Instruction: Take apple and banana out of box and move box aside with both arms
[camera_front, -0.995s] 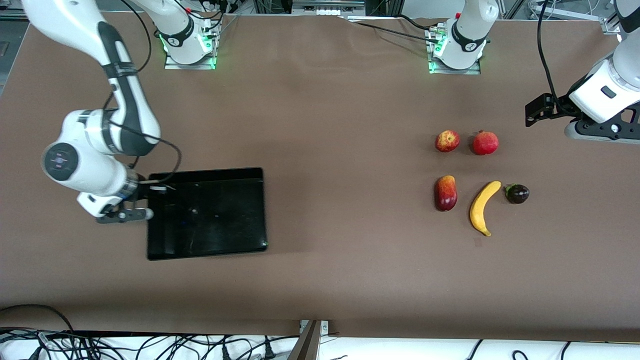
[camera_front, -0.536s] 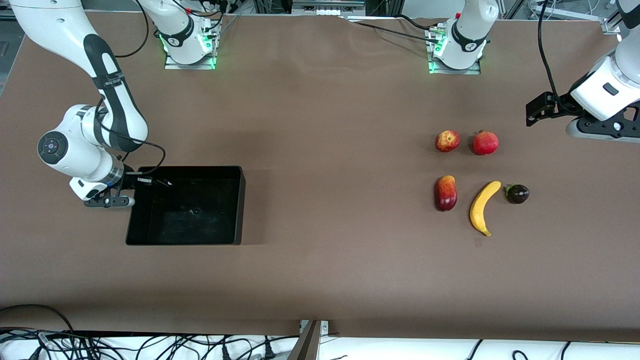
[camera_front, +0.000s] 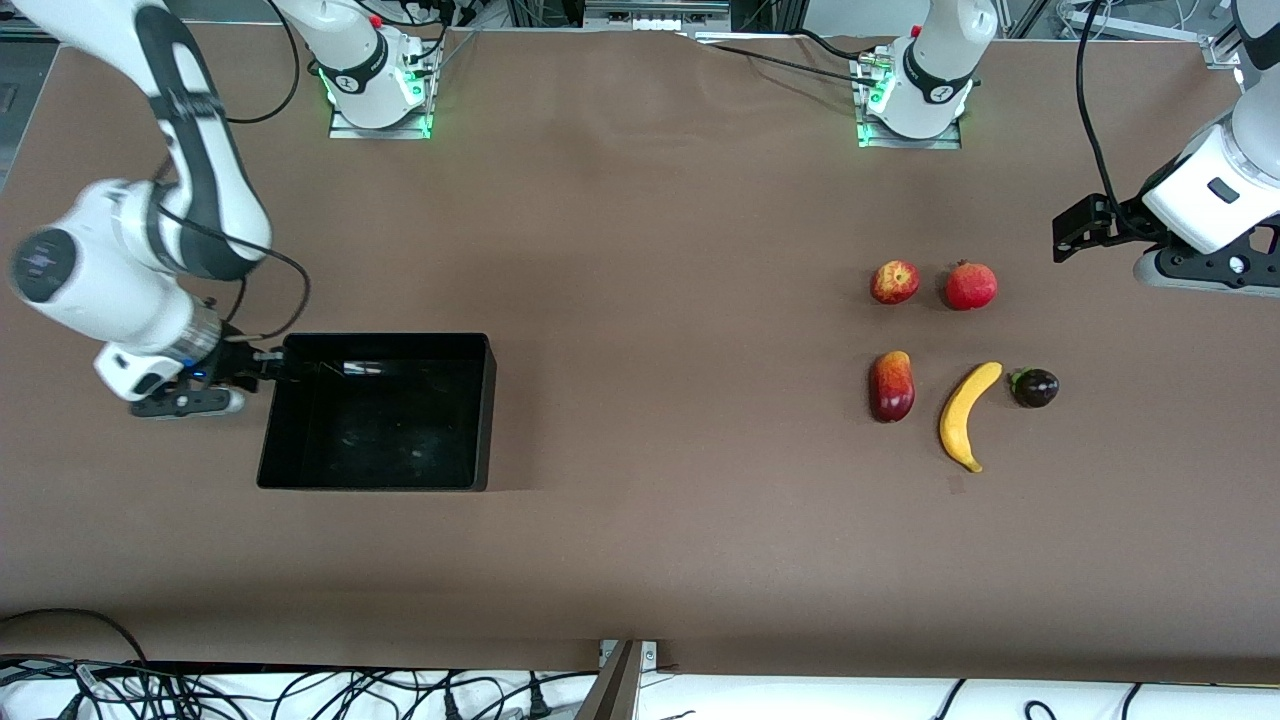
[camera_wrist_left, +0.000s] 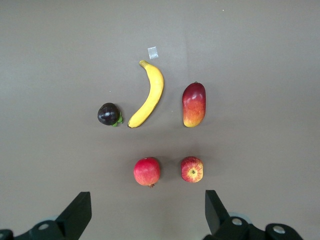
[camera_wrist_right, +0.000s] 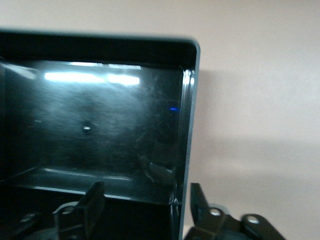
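Long curved yellow banana (camera_front: 965, 414) runs tip-first toward the front camera; small red-yellow apple (camera_front: 894, 282) sits farther back. Shallow glossy black box (camera_front: 377, 475) lies lengthwise along the brown worktop (camera_front: 650, 300), right pincer (camera_front: 262, 367) straddling its wall, fingers apart. Left pincer (camera_wrist_left: 147, 212) waits spread wide above the fruit.

Four white jointed robot arms were counted. One shallow black glossy-walled box (camera_front: 377, 412) was seen. Five fruits were counted: one long curved yellow banana (camera_front: 966, 414), one red-and-yellow apple (camera_front: 894, 282), one round red pomegranate (camera_front: 970, 286), one elongated red mango (camera_front: 891, 386) and one dark purple mangosteen (camera_front: 1034, 387).
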